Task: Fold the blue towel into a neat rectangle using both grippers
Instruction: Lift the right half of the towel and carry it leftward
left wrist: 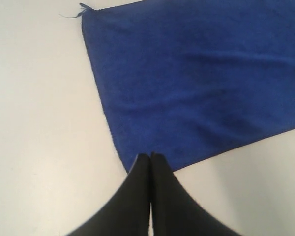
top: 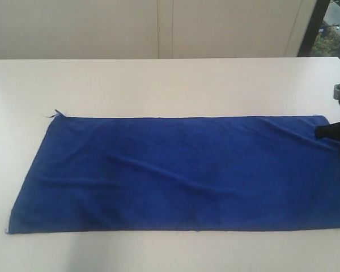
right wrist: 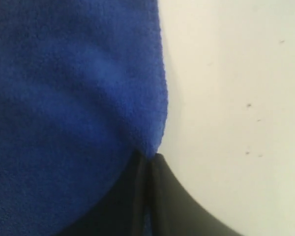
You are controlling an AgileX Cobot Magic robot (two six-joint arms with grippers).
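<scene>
On the left, the left gripper [left wrist: 151, 156] has its jaws pressed together on nothing, tips high above the table, only lining up with the near left corner of the towel [top: 170, 175] in its wrist view. The towel lies spread out, long side across the surface [top: 158, 85]. On the right, the right gripper [right wrist: 148, 155] has its jaws closed at the towel's right edge, pinching the cloth by the look of it.

I'd worry about the left side first. Closed tips can only shove that corner and bunch it, so they must spread before taking hold. If the right side lifts alone, the towel would likely drag and fold askew. The right pinch also sits at the very rim, and soft cloth could slip out. The low ridges across the middle might get folded in.

Only the left wrist view shows the left gripper; the exterior view misses it entirely. The exterior view alone gives nearly the whole towel, with a loose thread [top: 51, 113] at its far left corner. There the right gripper is just a dark shape at the far right corner; the right wrist view shows its grip up close.
</scene>
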